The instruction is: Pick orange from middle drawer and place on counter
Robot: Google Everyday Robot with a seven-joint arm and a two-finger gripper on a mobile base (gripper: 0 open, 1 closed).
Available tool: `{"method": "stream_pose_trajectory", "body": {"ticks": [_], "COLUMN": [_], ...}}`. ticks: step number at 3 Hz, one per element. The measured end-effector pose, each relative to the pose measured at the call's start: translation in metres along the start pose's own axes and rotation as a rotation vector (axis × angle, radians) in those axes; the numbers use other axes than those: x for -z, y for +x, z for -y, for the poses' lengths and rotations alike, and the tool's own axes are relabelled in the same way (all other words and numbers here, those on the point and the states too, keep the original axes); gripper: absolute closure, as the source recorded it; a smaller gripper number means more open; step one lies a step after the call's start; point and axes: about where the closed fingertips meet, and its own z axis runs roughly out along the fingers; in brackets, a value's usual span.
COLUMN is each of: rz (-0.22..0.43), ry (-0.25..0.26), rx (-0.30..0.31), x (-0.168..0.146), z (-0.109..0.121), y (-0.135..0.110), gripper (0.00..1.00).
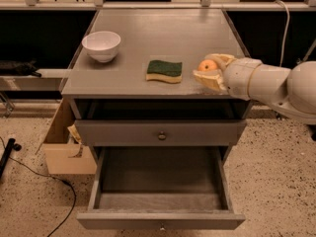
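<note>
The gripper [205, 69] reaches in from the right on its white arm [266, 80], its two yellowish fingers [210, 79] closed around the orange [208, 64], one above and one below. It holds the fruit over the front right part of the counter [148, 31]; I can't tell whether the lower finger touches the top. Just to its left lies a green-and-yellow sponge [164, 70], and well beyond that, near the left edge, stands a white bowl [101, 45]. Below the top, one drawer front [123, 132] with a round knob is shut. Under it the middle drawer [158, 220] is pulled fully out. A cardboard box [64, 149] sits on the floor at the cabinet's left.
</note>
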Motion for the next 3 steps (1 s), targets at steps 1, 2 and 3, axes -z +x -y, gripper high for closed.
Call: {"method": "stream_pose_trajectory", "body": {"ticks": [1, 2, 3], "rz": [0.035, 0.104, 0.099], "ry": [0.025, 0.061, 0.055], "rx": [-0.039, -0.078, -0.077], "x": [-0.005, -0.017, -0.016], "z": [0.002, 0.014, 0.011], "y": [-0.003, -0.023, -0.021], "gripper": [1.0, 1.0, 1.0]}}
